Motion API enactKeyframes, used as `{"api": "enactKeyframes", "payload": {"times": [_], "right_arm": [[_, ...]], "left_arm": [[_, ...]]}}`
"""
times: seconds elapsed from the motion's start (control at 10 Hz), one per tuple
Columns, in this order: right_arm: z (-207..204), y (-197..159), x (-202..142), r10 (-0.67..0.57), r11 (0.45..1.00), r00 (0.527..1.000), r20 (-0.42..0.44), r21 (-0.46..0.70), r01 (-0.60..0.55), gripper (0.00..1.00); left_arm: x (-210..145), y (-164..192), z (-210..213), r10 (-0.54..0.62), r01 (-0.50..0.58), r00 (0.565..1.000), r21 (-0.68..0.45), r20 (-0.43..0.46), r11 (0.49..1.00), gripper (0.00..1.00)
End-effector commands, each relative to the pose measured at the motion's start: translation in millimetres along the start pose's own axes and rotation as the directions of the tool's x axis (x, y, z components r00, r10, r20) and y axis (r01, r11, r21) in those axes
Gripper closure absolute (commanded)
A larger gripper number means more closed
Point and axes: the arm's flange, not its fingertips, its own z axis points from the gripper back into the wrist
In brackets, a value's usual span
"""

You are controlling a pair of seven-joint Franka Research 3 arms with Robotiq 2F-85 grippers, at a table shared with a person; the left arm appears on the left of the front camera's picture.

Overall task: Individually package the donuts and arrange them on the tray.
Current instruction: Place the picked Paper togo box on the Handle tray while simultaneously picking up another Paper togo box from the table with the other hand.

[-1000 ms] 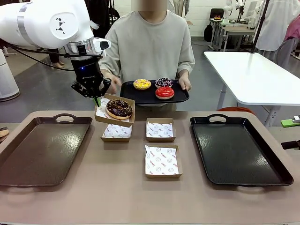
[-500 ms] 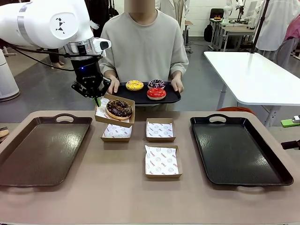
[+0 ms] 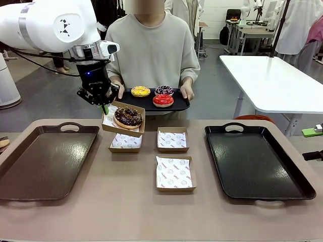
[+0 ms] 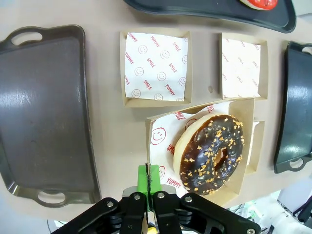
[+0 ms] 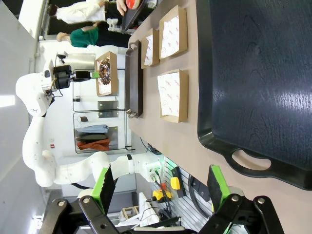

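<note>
L end effector [image 3: 105, 107]: clamped on rim of paper-lined brown cardboard box [image 3: 122, 130] w/ chocolate-iced sprinkled ring donut [image 3: 127, 116], held clear of beige counter [image 3: 126, 206]. R end effector [image 5: 160, 179]: jaws wide apart, empty.

chocolate donut [image 4: 211, 153]: dark brown icing, orange-tan sprinkles | yellow donut [image 3: 140, 91]: yellow icing | red donut [image 3: 163, 100]: glossy red | purple donut [image 3: 164, 90]: dark purple, pale sprinkles | held box [image 3: 122, 129]: brown card | liners [image 4: 156, 66]: white, red smileys and words | left tray [image 3: 45, 161]: dark brown | right tray [image 3: 257, 161]: black | table [image 3: 126, 212]: tan | left gripper [image 3: 105, 108]: black, green pads
</note>
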Motion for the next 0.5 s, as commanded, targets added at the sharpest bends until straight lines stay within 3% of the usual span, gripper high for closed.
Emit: {"api": "enactKeyframes", "payload": {"times": [0.0,0.4], "right_arm": [[-19,35,0,0.086,0.988,0.992,-0.094,-0.12,-0.097,0.0],[-66,128,11,0.085,0.924,0.978,-0.19,-0.353,-0.149,0.0]], "left_arm": [[3,22,18,-0.023,0.023,1.0,-0.044,0.009,0.999,0.99],[-53,83,79,-0.079,0.078,0.997,-0.091,-0.008,0.993,0.99]]}}
